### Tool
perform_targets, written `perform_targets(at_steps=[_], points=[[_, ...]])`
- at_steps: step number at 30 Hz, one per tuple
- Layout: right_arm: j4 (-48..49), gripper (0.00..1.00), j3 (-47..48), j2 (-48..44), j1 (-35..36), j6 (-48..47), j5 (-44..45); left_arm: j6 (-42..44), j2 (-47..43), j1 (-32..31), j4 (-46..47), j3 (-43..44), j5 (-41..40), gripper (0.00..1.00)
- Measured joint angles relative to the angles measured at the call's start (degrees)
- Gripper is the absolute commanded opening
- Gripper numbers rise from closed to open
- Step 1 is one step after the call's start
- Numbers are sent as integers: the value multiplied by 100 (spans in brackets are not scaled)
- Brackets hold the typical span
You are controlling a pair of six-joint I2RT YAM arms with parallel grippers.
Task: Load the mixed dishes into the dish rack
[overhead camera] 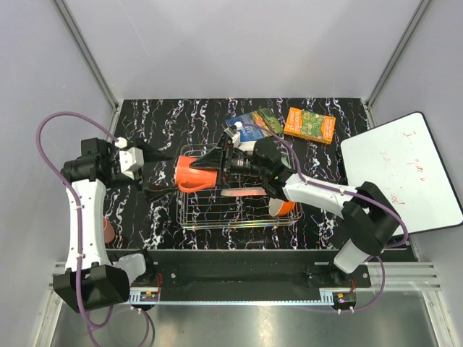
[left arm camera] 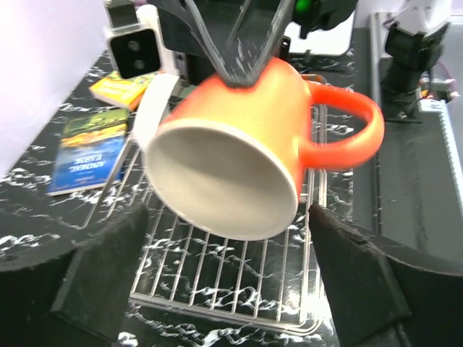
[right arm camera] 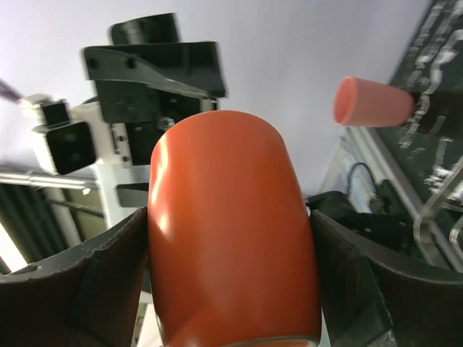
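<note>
My right gripper (overhead camera: 210, 163) is clamped on the orange mug (overhead camera: 187, 174), holding it sideways above the left end of the dish rack (overhead camera: 217, 219). My left gripper (overhead camera: 159, 171) is spread wide, facing the mug's mouth, not touching.

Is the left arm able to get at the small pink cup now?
Probably yes: the left gripper is open and empty; the small pink cup sits uncovered close beside that arm.

A lab test booth: bare grey walls (overhead camera: 239, 43), metal struts (overhead camera: 87, 52) at eleven and one o'clock, mounting rail (overhead camera: 239, 289) at six.
</note>
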Motion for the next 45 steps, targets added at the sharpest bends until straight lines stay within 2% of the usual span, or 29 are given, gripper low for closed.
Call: perform_targets(at_steps=[4,9,11,13,17,21,26,34,39,45], points=[[-1547,0,459,-83,-39,-901,59,173,-2,339,2,20,-9,99],[-4203,0,1818,-79,-68,-2568,684,46,-9,920,7,297,-28,99],[-5226,0,2522,-31,-70,-3228,1060,-262,-9,1130,20,492,-33,99],[-6048,0,3244,103,-72,-3849,1484,-1023,-11,1281,79,656,-96,99],[-7121,0,4155,505,-63,-4723,2240,-2138,79,1419,195,800,-566,99],[-8035,0,4693,1204,-17,-5401,3093,-2605,269,1447,164,876,-1200,99],[-8874,0,5425,2330,138,-5963,3746,-2728,332,1543,151,866,-1731,99],[-10076,0,7687,4074,533,-6599,4538,-2651,328,1694,116,616,-1947,99],[-10500,0,8747,4680,651,-6795,4750,-2505,317,1792,103,492,-1982,99],[-10891,0,8905,4953,719,-6942,5042,-2337,249,1871,68,374,-1993,99]])
